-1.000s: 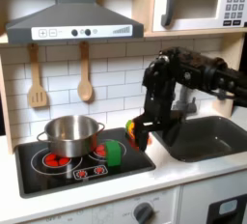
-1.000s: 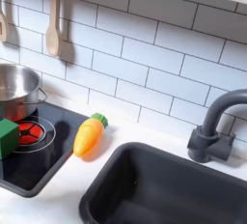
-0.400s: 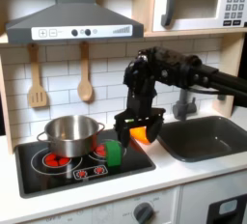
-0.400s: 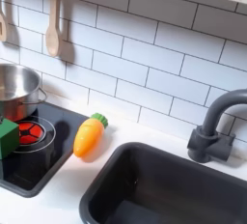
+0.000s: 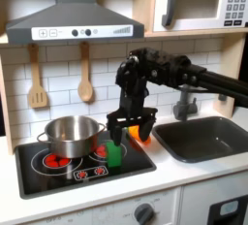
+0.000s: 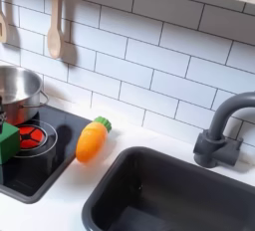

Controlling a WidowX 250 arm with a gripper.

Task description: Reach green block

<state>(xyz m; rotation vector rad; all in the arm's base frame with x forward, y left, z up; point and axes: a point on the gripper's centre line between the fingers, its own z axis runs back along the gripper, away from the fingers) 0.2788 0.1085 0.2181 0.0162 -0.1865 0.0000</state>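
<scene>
The green block [image 5: 114, 154] stands upright on the black stove top [image 5: 58, 176], just right of the steel pot [image 5: 70, 135]; in the second exterior view it shows at the left edge [image 6: 8, 140]. My gripper [image 5: 130, 130] hangs open just above and slightly right of the block in the first exterior view, fingers pointing down, not touching it. The black arm reaches in from the first exterior view's right. An orange carrot-shaped toy [image 6: 92, 140] with a green tip lies on the counter beside the stove; the gripper partly hides it in the first exterior view.
A dark sink [image 5: 205, 138] with a grey faucet [image 6: 217, 133] sits at the first exterior view's right. A wooden spatula [image 5: 37, 83] and a wooden spoon [image 5: 85, 79] hang on the tiled wall. Range hood and microwave are overhead.
The arm has swung left from beside the sink toward the stove, and the gripper now hangs over the green block. The block, pot and carrot toy have not moved.
</scene>
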